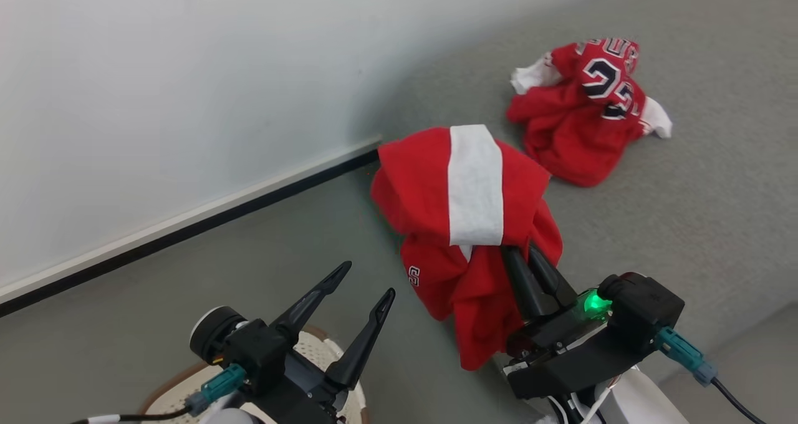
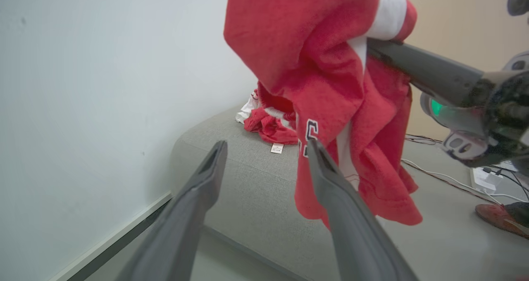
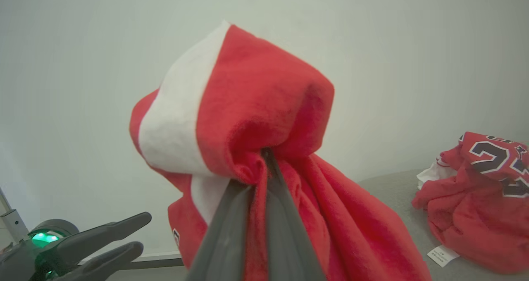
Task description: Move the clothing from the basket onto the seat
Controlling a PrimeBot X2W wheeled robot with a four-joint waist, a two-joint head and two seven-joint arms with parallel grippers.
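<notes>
**One garment on the seat, one in the air**

Two red pieces make up the clothing. The jersey (image 1: 586, 112) lies crumpled on the grey seat (image 1: 698, 212), well in from its rounded edge. The striped garment (image 1: 474, 218) hangs from the right fingers (image 1: 519, 267), which are pressed together on a bunched fold of it. From the right wrist view, cloth mushrooms over the tips and the rest trails down below. The left fingers (image 1: 368, 333) stand wide apart and hold nothing, poised above the basket (image 1: 168, 390), whose brown rim and perforated wall peek in at the bottom of the head view.

The step in hand looks like the carry and drop of the second piece. In the left wrist view the hem dangles in front of the seat's corner, so it seems to hang partly over the floor rather than the cushion.

To do this well:
- Take the load further in over the seat before letting go, so the trailing hem lands on the upholstery and cannot drag the rest off the edge.
- Lower until the cloth pools, then part the fingers.
- Draw back along the fingers' own line, since fabric draped over the tips could snag.
- Aim beside the jersey.
</notes>
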